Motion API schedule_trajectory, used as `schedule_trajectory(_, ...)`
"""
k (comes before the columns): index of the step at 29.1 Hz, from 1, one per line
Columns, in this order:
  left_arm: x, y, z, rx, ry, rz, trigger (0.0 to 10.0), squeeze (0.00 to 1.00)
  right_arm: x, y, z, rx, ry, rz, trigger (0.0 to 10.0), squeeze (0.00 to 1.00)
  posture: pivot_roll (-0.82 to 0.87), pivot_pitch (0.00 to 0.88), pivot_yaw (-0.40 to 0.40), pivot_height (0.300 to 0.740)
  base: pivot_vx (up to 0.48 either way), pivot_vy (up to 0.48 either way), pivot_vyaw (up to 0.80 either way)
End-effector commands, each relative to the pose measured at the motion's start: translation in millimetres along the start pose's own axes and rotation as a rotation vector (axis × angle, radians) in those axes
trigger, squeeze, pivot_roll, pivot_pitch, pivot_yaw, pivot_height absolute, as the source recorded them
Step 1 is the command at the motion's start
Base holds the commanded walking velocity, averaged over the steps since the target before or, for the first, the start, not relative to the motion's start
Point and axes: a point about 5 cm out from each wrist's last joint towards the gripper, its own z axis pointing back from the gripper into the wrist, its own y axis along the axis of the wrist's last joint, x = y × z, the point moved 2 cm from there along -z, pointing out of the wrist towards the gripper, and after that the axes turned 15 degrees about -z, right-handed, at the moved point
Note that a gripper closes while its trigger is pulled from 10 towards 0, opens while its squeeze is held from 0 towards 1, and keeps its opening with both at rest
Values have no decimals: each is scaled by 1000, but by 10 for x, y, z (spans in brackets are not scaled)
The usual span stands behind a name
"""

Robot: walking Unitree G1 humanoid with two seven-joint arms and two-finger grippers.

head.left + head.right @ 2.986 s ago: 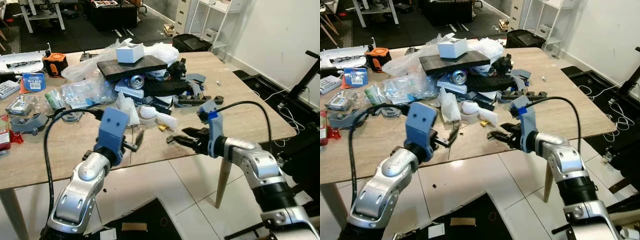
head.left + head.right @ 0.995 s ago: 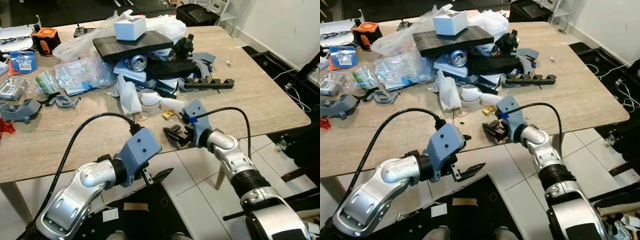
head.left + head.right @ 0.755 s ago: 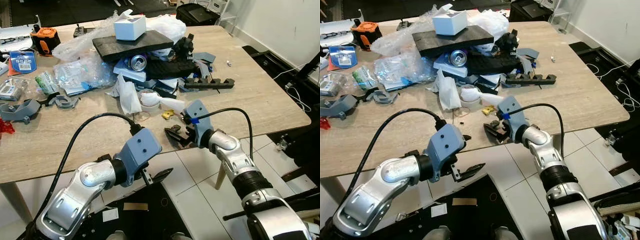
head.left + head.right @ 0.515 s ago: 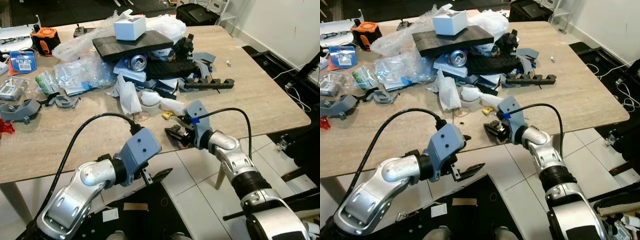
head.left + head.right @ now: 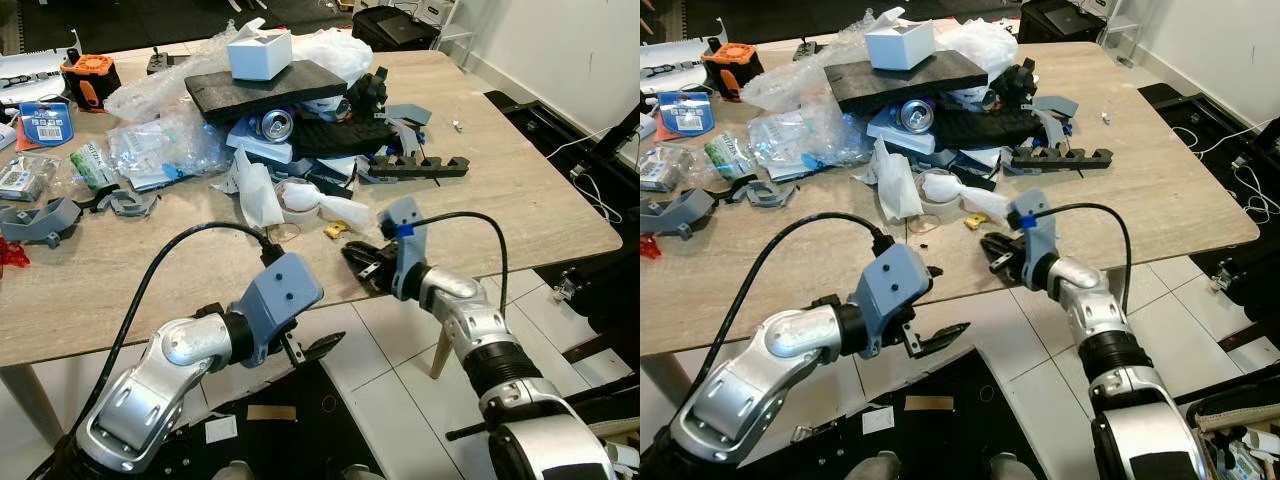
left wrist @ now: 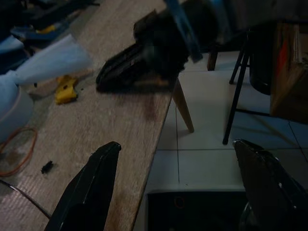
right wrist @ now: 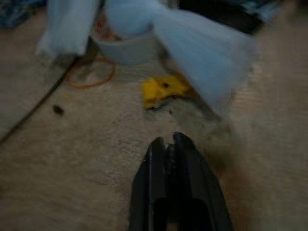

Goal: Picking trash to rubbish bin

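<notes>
End effector (image 7: pixel 169 144) closed, aimed at yellow scrap (image 7: pixel 163 90).

A light wooden table (image 5: pixel 1160 190) carries a heap of clutter: a white cardboard box (image 5: pixel 899 44) sits on a dark flat slab (image 5: pixel 910 80), with a dented silver drink can (image 5: pixel 916 116) and crumpled clear plastic bags (image 5: pixel 800 135) below. The right gripper (image 5: pixel 996 250) lies low over the near table edge, just beside a small yellow scrap (image 5: pixel 976 215) and a white paper-wrapped roll (image 5: pixel 940 187). The left gripper (image 5: pixel 937 342) hangs just beyond the table edge, over the floor, its fingers spread.

tabletop (image 5: pixel 520 190): matt pale wood grain | floor (image 5: pixel 390 400): glossy white tile | can (image 5: pixel 275 125): shiny metal | bags (image 5: pixel 160 150): crinkled clear plastic | slab (image 5: pixel 265 95): matt black
</notes>
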Motion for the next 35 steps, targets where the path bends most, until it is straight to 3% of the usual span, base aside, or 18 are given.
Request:
schedule_trajectory(1,2,15,-12,13,-1,-4,10000,0,21,6,42,13,11,-87,0,0,226,194,-49,740,0,0,0)
schedule_trajectory(5,-58,23,-6,21,29,9,10000,0,-150,556,242,209,198,-315,0,0,211,190,-58,740,0,0,0)
schedule_trajectory(7,-63,19,-4,22,31,11,10000,0,-169,622,276,229,221,-340,0,0,211,190,-58,740,0,0,0)
schedule_trajectory(11,-51,28,-37,24,50,14,10000,0,-235,908,554,322,385,-466,0,0,212,185,-74,740,0,0,0)
schedule_trajectory(17,-96,-27,1,-2,95,21,10000,0,-234,1091,778,467,520,-639,0,0,212,176,-70,740,0,0,0)
schedule_trajectory(22,-155,-12,-3,21,158,34,10000,0,-399,1072,927,459,677,-582,0,0,212,165,-61,740,0,0,0)
schedule_trajectory(25,-254,-4,-2,32,245,58,10000,0,-456,1042,966,458,718,-565,0,0,212,156,-57,740,0,0,0)
schedule_trajectory(26,-348,11,4,52,331,114,10000,0,-514,1037,1018,480,772,-564,0,0,209,139,-38,740,0,0,0)
schedule_trajectory(29,-366,31,5,74,352,153,10000,0,-558,1044,1064,498,810,-564,0,0,206,133,-30,740,0,0,0)
schedule_trajectory(31,-275,109,-21,132,294,190,10000,0,-642,1093,1201,563,915,-584,0,0,198,111,-13,740,0,0,0)
schedule_trajectory(35,-227,141,-42,156,268,203,10000,0,-673,1155,1309,631,999,-632,0,0,189,101,-4,740,0,0,0)
